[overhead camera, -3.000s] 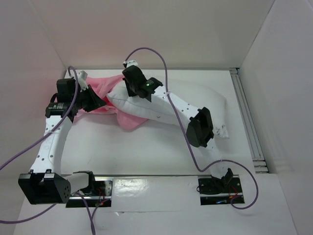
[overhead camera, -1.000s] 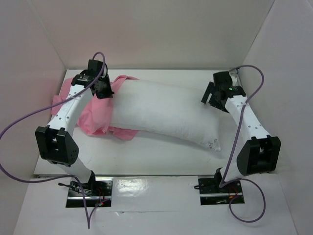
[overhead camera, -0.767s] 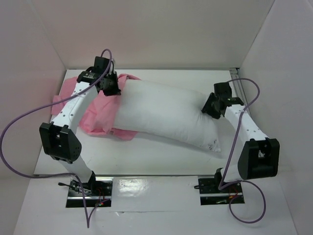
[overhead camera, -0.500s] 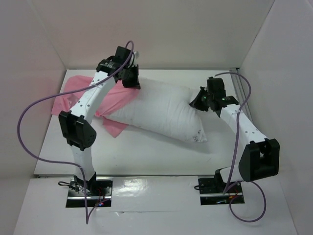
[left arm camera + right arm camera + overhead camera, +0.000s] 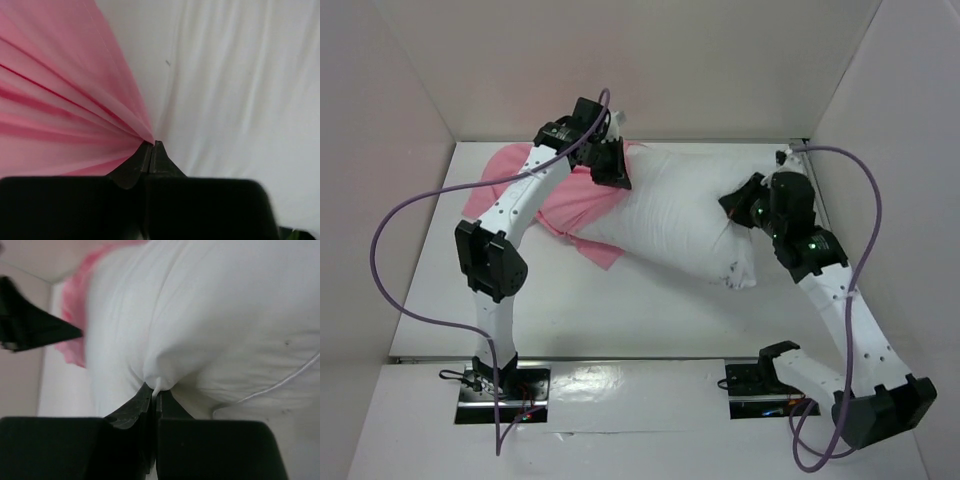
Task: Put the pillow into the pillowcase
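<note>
The pillow (image 5: 670,215) lay across the far half of the tabletop (image 5: 620,310). The pillowcase (image 5: 535,185) sat at its left end, partly underneath. The left claw (image 5: 617,178) met the pillow's far-left corner, the right claw (image 5: 732,203) its right end.

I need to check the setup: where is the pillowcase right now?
In the top view the pillowcase lies on the table's far left part, its edge pinched by the left gripper beside the pillow's left end.

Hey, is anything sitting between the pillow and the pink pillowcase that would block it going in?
Nothing visible. The pillow touches the pillowcase, whose edge the left gripper pinches; the right gripper pinches the pillow's other end.
</note>
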Robot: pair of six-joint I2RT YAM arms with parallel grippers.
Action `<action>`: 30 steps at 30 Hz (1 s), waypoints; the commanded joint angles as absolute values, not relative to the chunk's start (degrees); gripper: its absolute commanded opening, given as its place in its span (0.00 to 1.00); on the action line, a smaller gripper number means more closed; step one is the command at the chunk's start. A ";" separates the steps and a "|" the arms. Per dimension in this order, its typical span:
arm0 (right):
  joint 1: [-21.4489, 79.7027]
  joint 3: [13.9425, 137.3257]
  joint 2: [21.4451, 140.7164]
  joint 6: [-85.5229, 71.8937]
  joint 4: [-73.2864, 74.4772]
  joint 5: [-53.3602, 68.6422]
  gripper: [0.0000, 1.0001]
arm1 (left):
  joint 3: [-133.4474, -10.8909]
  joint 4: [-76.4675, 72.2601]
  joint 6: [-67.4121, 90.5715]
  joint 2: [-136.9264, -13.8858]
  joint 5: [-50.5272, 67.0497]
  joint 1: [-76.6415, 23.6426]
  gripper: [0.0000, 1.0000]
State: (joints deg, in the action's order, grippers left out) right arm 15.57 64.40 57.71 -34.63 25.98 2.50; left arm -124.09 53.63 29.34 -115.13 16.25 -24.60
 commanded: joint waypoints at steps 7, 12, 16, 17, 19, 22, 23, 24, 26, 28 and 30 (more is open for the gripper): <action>17.58 57.29 59.68 -29.54 35.24 -6.05 0.61 | -129.71 57.12 26.73 -112.42 10.39 -25.22 1.00; 17.58 70.36 63.36 -22.35 42.70 -8.53 0.99 | -125.00 57.49 28.03 -103.20 -2.25 -21.37 0.98; 20.37 81.10 69.59 -18.73 47.81 -10.44 0.99 | -109.20 52.57 31.89 -91.52 -8.61 -14.71 0.92; 21.43 82.69 70.39 -18.72 47.81 -12.03 0.99 | -105.59 51.17 32.69 -89.32 -8.61 -13.29 0.92; 25.20 86.91 72.50 -17.50 47.81 -12.83 0.99 | -95.48 48.17 35.49 -83.78 -7.82 -10.30 0.92; 33.53 92.36 78.47 -16.09 47.29 -16.07 0.99 | -80.90 42.12 38.66 -77.18 -6.69 -5.47 0.92; 36.18 93.59 82.40 -15.47 47.29 -17.39 0.99 | -76.94 39.75 38.67 -75.69 -5.37 -4.67 0.92; 38.91 96.04 84.53 -14.77 47.81 -20.19 0.99 | -69.51 37.55 39.98 -73.41 -3.62 -3.70 0.92; 46.38 97.90 90.93 -12.93 48.51 -23.80 0.99 | -62.79 30.96 42.53 -71.99 -0.46 -1.86 0.92; 50.43 98.44 94.55 -11.78 48.52 -29.34 0.99 | -55.13 26.83 44.55 -71.37 4.36 -1.32 0.92; 54.22 97.92 98.76 -10.21 47.12 -32.67 0.99 | -51.26 20.96 47.10 -71.37 6.58 -1.32 0.92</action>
State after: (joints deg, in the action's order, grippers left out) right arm 50.50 97.27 95.18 -13.96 45.25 -23.94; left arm -54.39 33.39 41.95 -72.90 0.03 -1.54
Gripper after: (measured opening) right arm 0.991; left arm 0.919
